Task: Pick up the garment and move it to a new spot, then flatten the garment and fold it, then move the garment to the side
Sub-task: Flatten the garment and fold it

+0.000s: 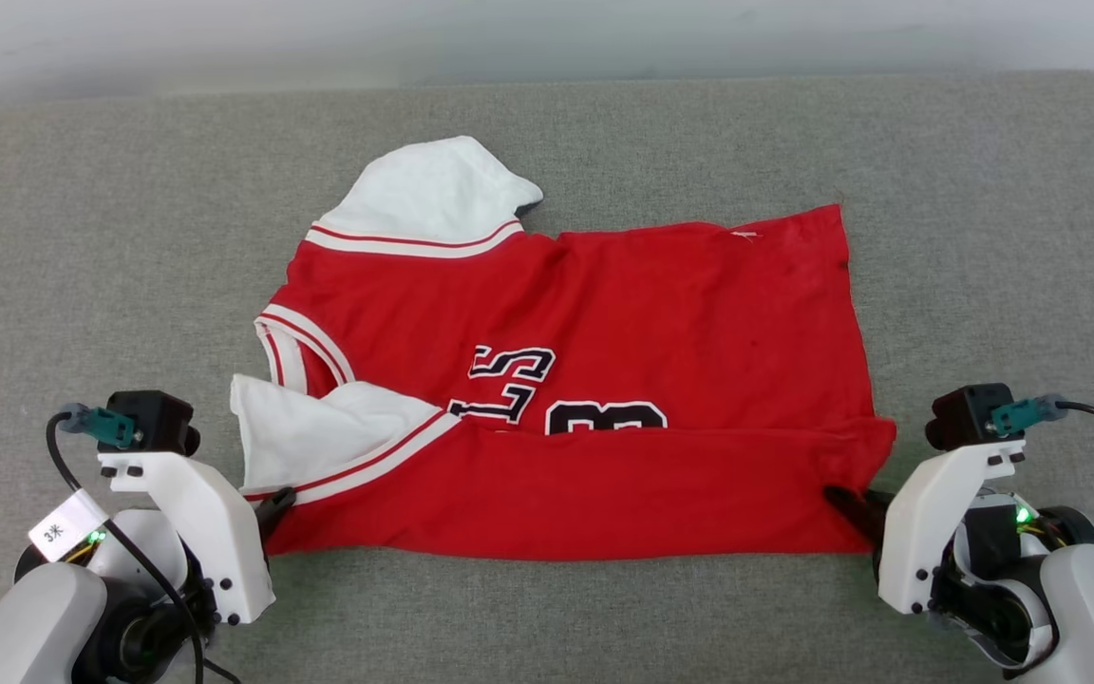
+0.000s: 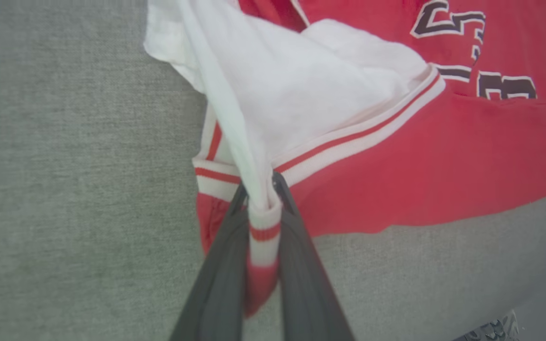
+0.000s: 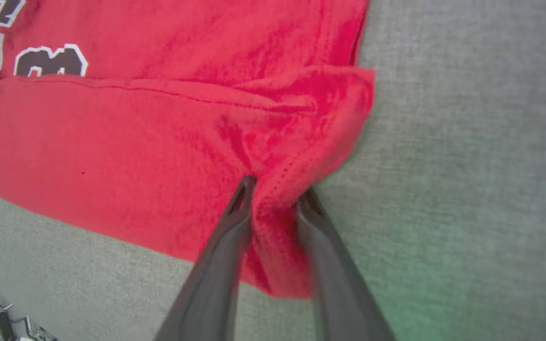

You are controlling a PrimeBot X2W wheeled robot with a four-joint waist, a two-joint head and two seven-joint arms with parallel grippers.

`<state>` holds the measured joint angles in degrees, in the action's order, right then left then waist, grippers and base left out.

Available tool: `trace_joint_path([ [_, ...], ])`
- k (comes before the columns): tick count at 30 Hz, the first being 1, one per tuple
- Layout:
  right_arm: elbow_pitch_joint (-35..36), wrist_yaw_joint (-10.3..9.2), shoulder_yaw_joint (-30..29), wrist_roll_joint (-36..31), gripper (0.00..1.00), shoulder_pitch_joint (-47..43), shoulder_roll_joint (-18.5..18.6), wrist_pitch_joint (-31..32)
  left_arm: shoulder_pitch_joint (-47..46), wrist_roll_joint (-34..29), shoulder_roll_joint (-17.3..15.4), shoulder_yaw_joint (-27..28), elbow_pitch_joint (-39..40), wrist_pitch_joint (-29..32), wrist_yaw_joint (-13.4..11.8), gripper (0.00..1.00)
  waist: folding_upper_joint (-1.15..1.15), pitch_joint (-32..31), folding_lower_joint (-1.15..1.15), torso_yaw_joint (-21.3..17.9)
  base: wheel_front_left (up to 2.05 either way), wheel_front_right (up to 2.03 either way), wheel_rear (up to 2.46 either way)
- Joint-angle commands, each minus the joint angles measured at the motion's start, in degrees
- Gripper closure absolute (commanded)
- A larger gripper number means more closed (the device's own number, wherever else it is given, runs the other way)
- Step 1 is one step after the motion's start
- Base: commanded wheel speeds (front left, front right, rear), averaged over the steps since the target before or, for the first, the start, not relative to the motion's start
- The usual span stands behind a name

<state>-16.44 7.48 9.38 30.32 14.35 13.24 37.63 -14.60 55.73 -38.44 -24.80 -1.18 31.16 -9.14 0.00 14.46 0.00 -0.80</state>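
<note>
The left end effector (image 2: 259, 192) is clamped on the striped sleeve trim. The garment (image 1: 623, 313) lies part-folded on the grey surface (image 1: 1003, 218). It looks thin, limp and light, so hemmed corners probably hold best. The right end effector (image 3: 275, 194) pinches the bunched red hem corner.

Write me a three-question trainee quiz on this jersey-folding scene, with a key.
1. True or false: the left claw pinches the garment at its red-and-white striped trim.
2. The garment's near edge is: A) folded over its front, hiding part of the number; B) lying flat and unfolded; C) rolled into a ball.
3. Fill in: between the fingers of the right claw, the fabric is ___ in colour.
Key: 1 true; 2 A; 3 red.
</note>
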Motion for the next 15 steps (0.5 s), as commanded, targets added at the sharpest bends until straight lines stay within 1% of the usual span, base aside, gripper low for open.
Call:
trace_joint_path([
  [1,-1.8,0.00,1.6,0.5,1.00,-0.5,-0.6,-0.3,0.0,-0.5,0.1,0.2,0.1,-0.9,0.2,1.00,0.00,-0.4,0.00,-0.1,0.00,0.00,0.00],
  [3,-1.4,0.00,1.1,0.2,1.00,-0.1,0.5,-0.9,0.5,-0.7,0.0,0.2,0.4,-1.4,0.2,1.00,0.00,-1.2,0.00,0.0,0.00,0.00,0.00],
  [4,-0.5,-0.02,0.7,0.1,1.00,-0.4,1.5,-1.4,1.8,-1.1,-0.2,-0.1,0.9,-2.1,0.0,1.00,0.00,-3.0,0.00,0.0,0.00,0.00,0.00],
  [7,0.6,-0.02,0.0,-0.1,1.00,-1.6,2.4,-1.2,3.2,-1.4,-0.5,-0.3,1.8,-2.3,-0.6,1.00,0.00,-5.2,0.00,0.1,0.00,0.00,0.00],
  [13,4.4,-0.02,-0.8,0.3,1.00,-6.4,2.5,0.8,8.3,-0.7,-1.6,-0.4,3.7,-2.7,-2.2,1.00,0.00,-9.7,0.00,0.2,0.00,0.00,0.00],
  [15,5.3,-0.02,-1.1,0.3,1.00,-7.4,2.5,1.2,9.3,-0.6,-1.8,-0.4,4.1,-2.7,-2.5,1.00,0.00,-10.3,0.00,0.2,0.00,0.00,0.00],
])
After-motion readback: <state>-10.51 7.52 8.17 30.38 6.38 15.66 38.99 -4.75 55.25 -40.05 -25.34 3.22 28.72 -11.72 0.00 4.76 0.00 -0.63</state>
